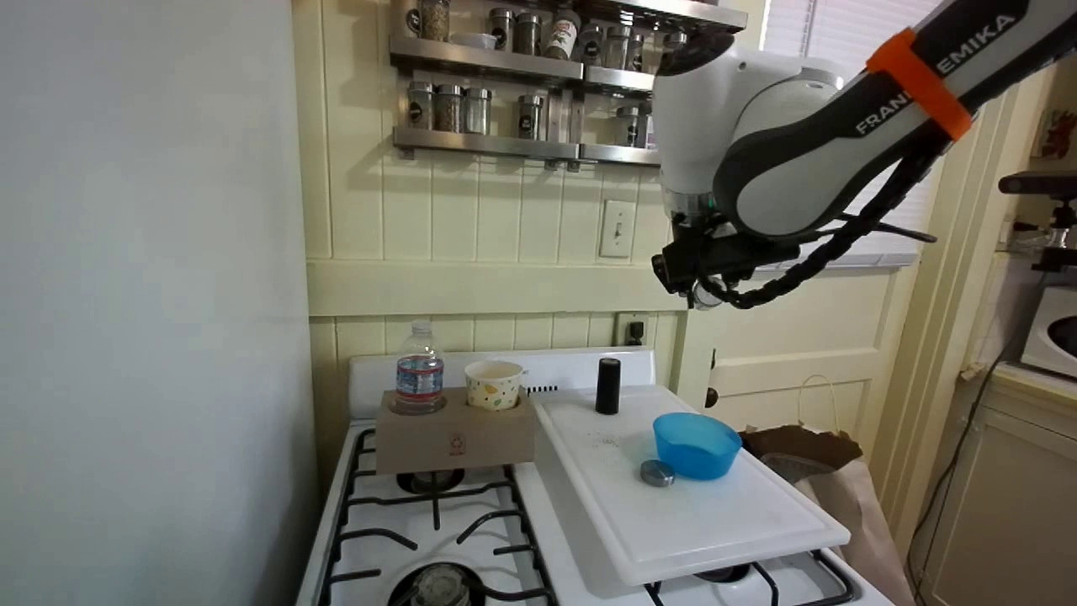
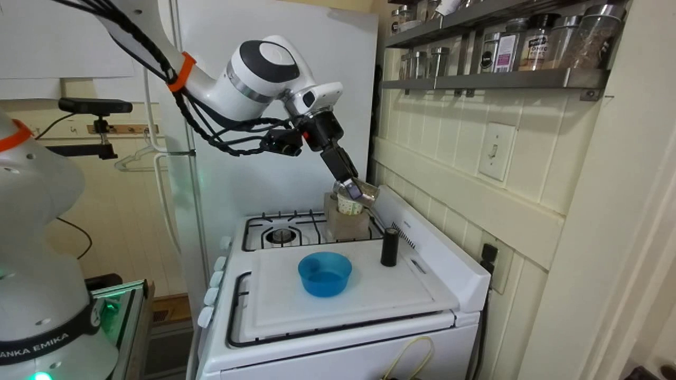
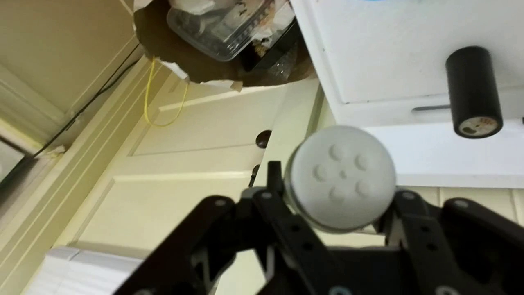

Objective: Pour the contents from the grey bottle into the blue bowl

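Nearest in the wrist view: black two-fingered gripper (image 3: 336, 190), clamped on the sides of the grey bottle (image 3: 343, 176), with one round, pale end turned almost face-on. Held well above the blue bowl (image 2: 323, 289) and, judging by an exterior view, somewhat off to its backsplash (image 2: 446, 266) side rather than squarely over it. Long axis seemingly near level, running toward that same side of the bowl, with the far end perhaps a little lower. Cannot tell mouth from base. Also on the bowl's backsplash side, lower down: a black cylindrical bottle (image 2: 390, 248), worth keeping clear of. Just beside the bowl: a loose grey lid (image 1: 657, 473), likely belonging to the held bottle. Probably next: draw in over the bowl, come lower, then tip steeply mouth-down. Could scatter past the rim if tipped from the present offset.
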Motion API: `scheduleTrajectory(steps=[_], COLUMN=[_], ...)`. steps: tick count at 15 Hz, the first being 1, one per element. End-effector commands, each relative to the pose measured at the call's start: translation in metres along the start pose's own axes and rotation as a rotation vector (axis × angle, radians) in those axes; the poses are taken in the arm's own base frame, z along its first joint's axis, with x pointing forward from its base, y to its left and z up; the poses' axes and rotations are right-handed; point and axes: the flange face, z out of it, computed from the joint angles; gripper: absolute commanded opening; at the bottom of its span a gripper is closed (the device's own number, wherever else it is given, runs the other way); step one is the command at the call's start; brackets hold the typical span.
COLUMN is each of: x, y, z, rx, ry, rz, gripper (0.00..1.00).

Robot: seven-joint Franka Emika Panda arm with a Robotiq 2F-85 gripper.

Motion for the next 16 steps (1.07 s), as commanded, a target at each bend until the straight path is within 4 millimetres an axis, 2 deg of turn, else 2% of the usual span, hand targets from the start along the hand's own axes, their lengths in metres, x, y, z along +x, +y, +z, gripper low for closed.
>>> scheduleTrajectory(steps=[1, 5, 9, 14, 16], x=[-0.009, -0.021, -0.022, -0.021, -0.021], y=[-0.002, 0.004, 0.0, -0.012, -0.015], z=[-0.023, -0.026, -0.032, -0.049, -0.047], rx=[-0.146, -0.259, -0.363, -0.497, -0.543], ry=[0.13, 0.224, 0.378, 0.581, 0.612], rz=[0.062, 0.181, 0.229, 0.181, 0.141], gripper=[0.23, 0.23, 0.23, 0.23, 0.23])
